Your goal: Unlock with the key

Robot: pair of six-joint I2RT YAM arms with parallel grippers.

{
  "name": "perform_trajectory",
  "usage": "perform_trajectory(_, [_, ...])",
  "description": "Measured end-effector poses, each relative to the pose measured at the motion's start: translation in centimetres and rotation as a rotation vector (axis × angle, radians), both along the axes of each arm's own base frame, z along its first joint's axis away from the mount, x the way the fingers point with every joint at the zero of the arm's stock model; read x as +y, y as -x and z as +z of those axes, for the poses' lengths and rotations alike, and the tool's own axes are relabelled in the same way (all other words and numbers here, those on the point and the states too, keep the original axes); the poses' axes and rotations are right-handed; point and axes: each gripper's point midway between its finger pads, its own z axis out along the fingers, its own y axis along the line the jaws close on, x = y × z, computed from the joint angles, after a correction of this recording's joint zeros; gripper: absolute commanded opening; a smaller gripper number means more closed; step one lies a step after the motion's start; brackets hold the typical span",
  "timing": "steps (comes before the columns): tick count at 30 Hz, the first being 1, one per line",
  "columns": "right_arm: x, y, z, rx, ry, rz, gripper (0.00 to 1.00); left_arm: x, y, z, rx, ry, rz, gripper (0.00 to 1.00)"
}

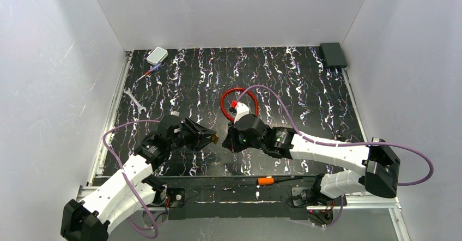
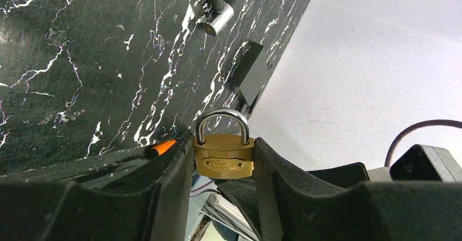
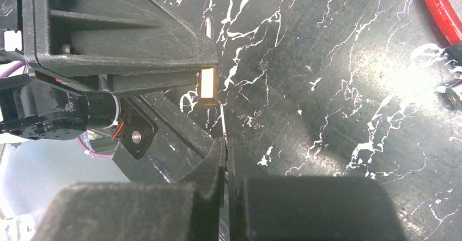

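Observation:
My left gripper (image 2: 223, 143) is shut on the small brass padlock (image 2: 224, 156), clamping its body from both sides. The silver shackle points toward the table's far side and both its legs sit in the body. In the top view the padlock (image 1: 216, 138) faces my right gripper (image 1: 228, 140). My right gripper (image 3: 225, 145) is shut on the key (image 3: 223, 122), a thin pale blade seen edge-on. The blade runs from the fingertips up to the padlock's underside (image 3: 208, 86). I cannot tell whether the tip is inside the keyhole.
A red cable lock (image 1: 235, 103) with a silver cylinder (image 2: 216, 20) lies just behind the right gripper. A silver wrench (image 1: 134, 100) lies at the left, and an orange-handled tool (image 1: 266, 180) at the near edge. A white box (image 1: 157, 55) and a black box (image 1: 333, 54) sit in the far corners.

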Motion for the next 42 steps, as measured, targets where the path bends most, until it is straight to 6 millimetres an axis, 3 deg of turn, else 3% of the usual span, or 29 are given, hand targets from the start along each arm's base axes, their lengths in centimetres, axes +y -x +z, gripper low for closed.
perform_trajectory(42, [1.0, -0.1, 0.5, -0.008, -0.009, 0.018, 0.01, 0.1, -0.1, 0.1, -0.010, -0.001, 0.006, 0.00])
